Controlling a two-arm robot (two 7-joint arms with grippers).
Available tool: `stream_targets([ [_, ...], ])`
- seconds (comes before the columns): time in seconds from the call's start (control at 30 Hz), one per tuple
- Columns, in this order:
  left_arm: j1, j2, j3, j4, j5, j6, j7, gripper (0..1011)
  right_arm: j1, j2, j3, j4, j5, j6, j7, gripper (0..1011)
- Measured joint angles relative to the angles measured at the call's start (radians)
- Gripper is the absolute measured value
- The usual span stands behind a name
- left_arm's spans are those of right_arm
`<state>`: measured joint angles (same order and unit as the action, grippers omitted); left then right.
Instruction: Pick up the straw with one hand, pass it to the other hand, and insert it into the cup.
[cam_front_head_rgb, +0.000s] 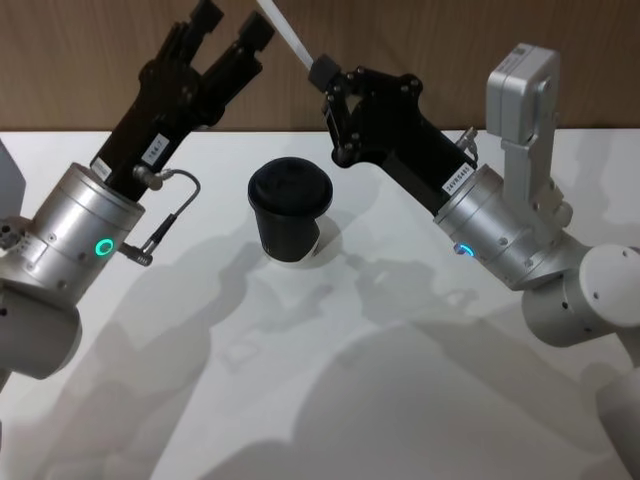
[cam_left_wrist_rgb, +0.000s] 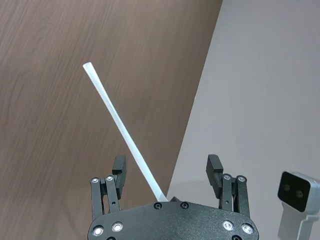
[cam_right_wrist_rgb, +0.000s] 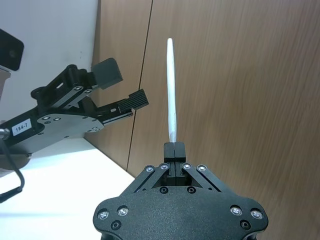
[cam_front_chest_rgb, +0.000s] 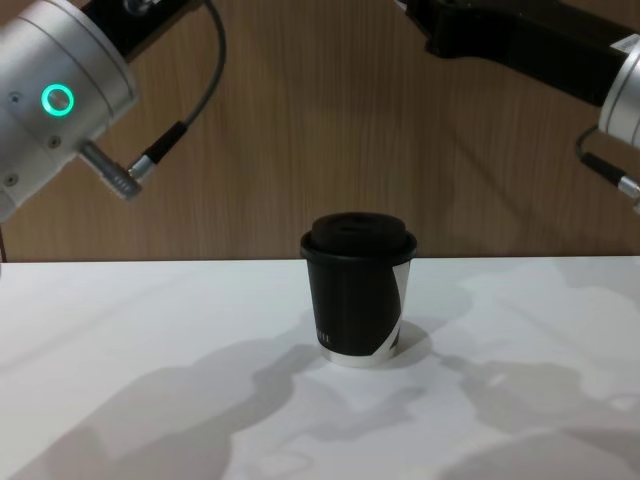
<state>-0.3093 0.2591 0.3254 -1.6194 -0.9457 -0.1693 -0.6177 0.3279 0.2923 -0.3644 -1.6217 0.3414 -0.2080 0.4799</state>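
My right gripper (cam_front_head_rgb: 325, 72) is shut on the lower end of the thin white straw (cam_front_head_rgb: 285, 30), holding it high above the table. In the right wrist view the straw (cam_right_wrist_rgb: 171, 90) rises straight out of the closed fingertips (cam_right_wrist_rgb: 175, 149). My left gripper (cam_front_head_rgb: 232, 22), on the wrist with the green ring, stands open just left of the straw and apart from it. The left wrist view has the straw (cam_left_wrist_rgb: 120, 127) running diagonally between its spread fingers (cam_left_wrist_rgb: 119, 167). The black lidded cup (cam_front_head_rgb: 290, 210) stands upright on the white table (cam_front_head_rgb: 400, 400), below and between both grippers; the chest view gives its side (cam_front_chest_rgb: 358, 290).
A wooden wall (cam_front_chest_rgb: 300, 120) runs behind the table's far edge. A dark cable with a metal plug (cam_front_head_rgb: 160, 235) hangs from the left wrist. The right arm's white housing (cam_front_head_rgb: 520, 90) stands at the back right. Open tabletop lies in front of the cup.
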Motion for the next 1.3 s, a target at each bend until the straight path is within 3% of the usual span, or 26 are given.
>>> stream_targets([
  [0.8, -0.101, -0.054, 0.032, 0.108, -0.112, 0.068, -0.002, 1003, 0.0, 0.0, 0.0, 0.0, 0.0, 0.0, 0.0, 1],
  [1.3, -0.143, -0.067, 0.052, 0.155, -0.147, 0.087, -0.01, 1003, 0.0, 0.0, 0.0, 0.0, 0.0, 0.0, 0.0, 1],
])
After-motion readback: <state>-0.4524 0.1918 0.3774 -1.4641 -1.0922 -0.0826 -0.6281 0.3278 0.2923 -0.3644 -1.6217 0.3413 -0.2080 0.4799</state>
